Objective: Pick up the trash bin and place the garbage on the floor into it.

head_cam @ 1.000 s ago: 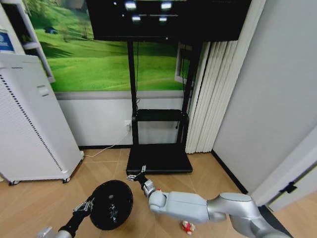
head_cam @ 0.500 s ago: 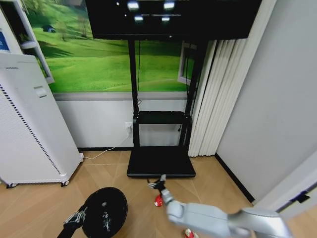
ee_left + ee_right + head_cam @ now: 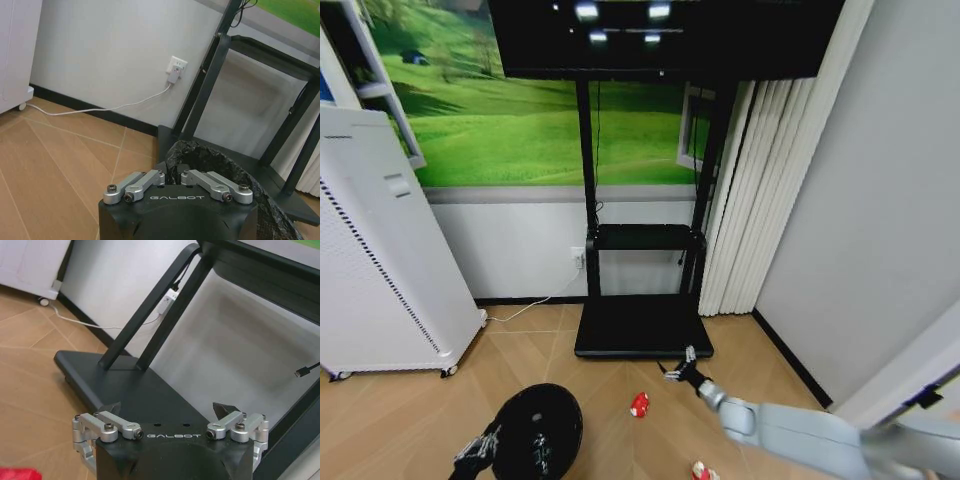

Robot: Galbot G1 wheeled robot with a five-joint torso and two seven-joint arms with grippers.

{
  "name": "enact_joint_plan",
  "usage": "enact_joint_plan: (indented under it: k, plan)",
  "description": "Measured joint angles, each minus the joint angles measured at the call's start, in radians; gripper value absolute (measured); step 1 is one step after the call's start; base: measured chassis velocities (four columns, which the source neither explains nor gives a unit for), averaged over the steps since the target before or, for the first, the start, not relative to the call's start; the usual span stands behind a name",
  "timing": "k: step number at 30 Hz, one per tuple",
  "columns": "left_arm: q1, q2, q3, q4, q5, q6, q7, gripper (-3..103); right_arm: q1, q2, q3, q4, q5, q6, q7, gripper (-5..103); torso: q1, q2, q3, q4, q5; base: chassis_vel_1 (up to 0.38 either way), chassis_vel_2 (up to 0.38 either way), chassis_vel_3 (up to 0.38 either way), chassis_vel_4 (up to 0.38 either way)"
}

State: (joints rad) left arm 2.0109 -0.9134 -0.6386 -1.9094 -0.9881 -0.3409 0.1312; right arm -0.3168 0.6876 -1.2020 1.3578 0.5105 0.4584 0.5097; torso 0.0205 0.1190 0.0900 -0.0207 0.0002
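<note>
Left gripper (image 3: 480, 452) is clamped on the trash bin (image 3: 540, 432) rim; right gripper (image 3: 680, 369), fingers apart, should move back and left to reach the red wrapper (image 3: 639, 404) nearby.

One trash bin (image 3: 540, 432), two red wrappers (image 3: 639, 404), two grippers (image 3: 677, 365).

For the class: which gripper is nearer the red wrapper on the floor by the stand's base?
Right. The right gripper hovers just beyond the red wrapper; the left gripper grips the trash bin.
</note>
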Motion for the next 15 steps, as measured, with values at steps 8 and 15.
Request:
enact_joint_plan:
  k: [8, 15]
  plan:
    - [0.108, -0.075, -0.051, -0.006, 0.012, -0.045, 0.044, 8, -0.070, 0.114, -0.066, -0.078, 0.056, 0.024, -0.004, 100, 0.000, 0.000, 0.000, 0.0011, 0.0002, 0.000, 0.000, 0.000, 0.000]
    - [0.115, -0.084, -0.065, -0.022, 0.005, -0.051, 0.048, 8, -0.059, 0.167, -0.200, -0.028, 0.306, -0.042, 0.019, 100, 0.000, 0.000, 0.000, 0.0002, -0.0002, 0.000, 0.000, 0.000, 0.000]
